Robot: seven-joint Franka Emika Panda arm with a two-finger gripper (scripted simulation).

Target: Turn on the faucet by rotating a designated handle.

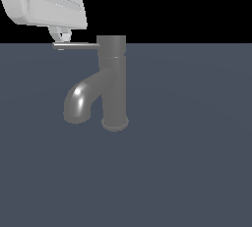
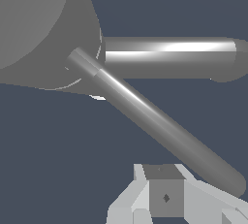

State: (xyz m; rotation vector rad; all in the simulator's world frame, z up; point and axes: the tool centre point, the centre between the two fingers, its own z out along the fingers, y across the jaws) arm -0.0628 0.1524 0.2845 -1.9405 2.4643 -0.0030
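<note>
Presently the hand (image 1: 62, 37) hovers at the handle (image 1: 76, 46) tip, at the exterior view's left of the faucet (image 1: 113, 81) on the desk (image 1: 197, 162), seemingly placed to push it round; finger spread cannot be told.

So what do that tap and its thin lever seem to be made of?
The faucet looks like dull grey metal, judging by the bright glint on its curved spout. The handle seems the same metal, smoother, with a long highlight in the wrist view. It's a render, so that's only appearance.
</note>
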